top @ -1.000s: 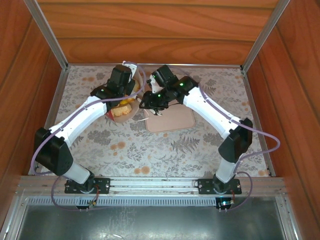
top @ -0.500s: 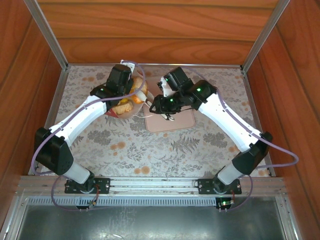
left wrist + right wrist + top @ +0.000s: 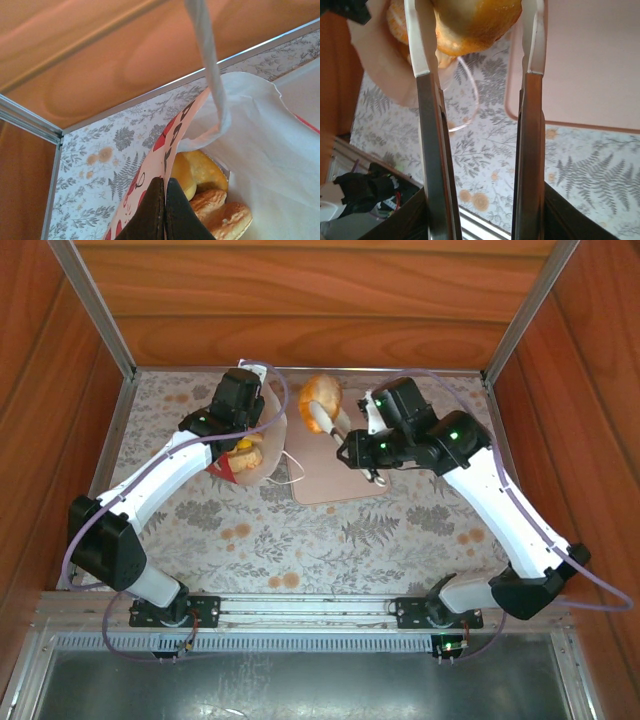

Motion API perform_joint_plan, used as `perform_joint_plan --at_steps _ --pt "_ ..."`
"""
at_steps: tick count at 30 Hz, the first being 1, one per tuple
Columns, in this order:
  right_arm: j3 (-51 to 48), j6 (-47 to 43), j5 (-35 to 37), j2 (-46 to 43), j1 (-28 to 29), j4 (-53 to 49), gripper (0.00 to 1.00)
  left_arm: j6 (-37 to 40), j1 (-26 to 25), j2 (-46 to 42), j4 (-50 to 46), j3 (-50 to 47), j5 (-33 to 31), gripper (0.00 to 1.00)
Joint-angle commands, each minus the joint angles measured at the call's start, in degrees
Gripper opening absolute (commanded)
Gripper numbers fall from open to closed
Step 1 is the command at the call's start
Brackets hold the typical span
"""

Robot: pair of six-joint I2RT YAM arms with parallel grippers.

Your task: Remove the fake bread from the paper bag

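The desk wears a fern-print cloth, with a pale beige tray at its middle. Just left of the tray the paper bag leans open. It looks thin and easily crumpled. The left tool is fully closed, pinching the bag's red-patterned rim. Several golden breads lie inside the bag. One round roll is out, lifted above the tray's far edge and clamped between the partly spread fingers of the right tool. The toys look light, stiff and smooth-skinned, so a grip across the widest middle suits best; rounded ends would likely slip.
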Motion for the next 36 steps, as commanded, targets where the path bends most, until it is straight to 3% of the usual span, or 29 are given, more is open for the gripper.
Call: perform_joint_plan --at_steps 1,7,18,36 --pt "2.6 -2.6 3.5 -1.3 -1.8 -0.8 0.46 -0.1 0.6 -2.0 -0.6 1.4 -1.4 0.0" --pt "3.0 -8.9 3.1 3.2 -5.8 -0.4 0.47 -0.2 0.6 -2.5 -0.6 1.3 -1.3 0.0" --pt "6.0 -24.5 2.8 21.2 -6.4 5.8 0.5 -0.1 0.6 -3.9 -0.8 1.1 -1.2 0.0" --pt "16.8 -31.5 11.7 42.5 -6.7 5.8 0.55 -0.6 0.7 -2.9 -1.0 2.4 -1.4 0.0"
